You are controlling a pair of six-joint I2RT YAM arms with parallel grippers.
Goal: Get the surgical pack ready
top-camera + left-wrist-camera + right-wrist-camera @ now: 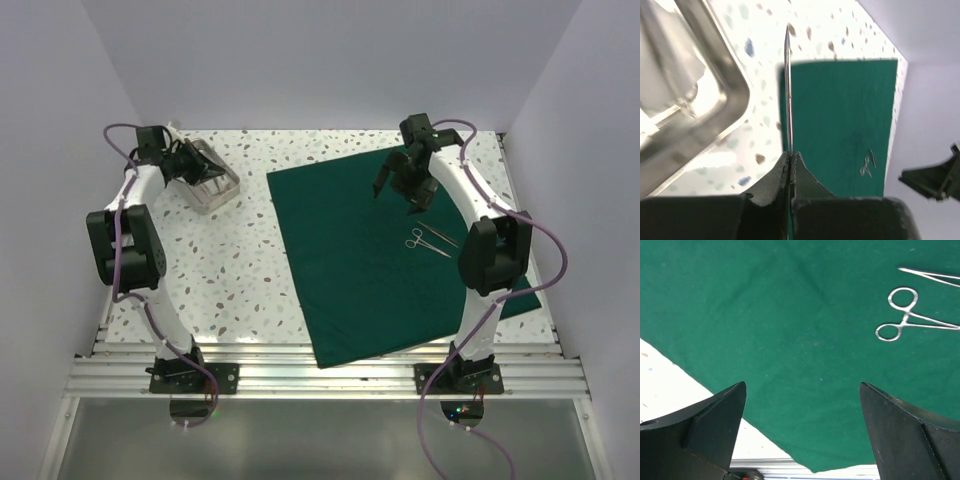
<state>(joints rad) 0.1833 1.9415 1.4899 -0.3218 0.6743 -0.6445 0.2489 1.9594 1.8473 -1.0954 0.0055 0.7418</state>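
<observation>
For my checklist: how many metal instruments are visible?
3. Ring-handled forceps and a thin tool beside them lie on the green drape; the left end effector grips a third tool. The tray may hide more.

Place: robotics lab cell, dressed for surgical prep.
Walls: bare white panels close round.
Bench: speckled tabletop, aluminium rail.
Machines: left arm, right arm bolted there.
Props: green drape, steel tray, forceps.

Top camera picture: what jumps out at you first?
The big dark green cloth spread over the right half of the speckled table, with shiny ring-handled forceps lying on it near the open right gripper. At the far left, the left gripper pinches a thin metal tool beside the steel tray.
</observation>
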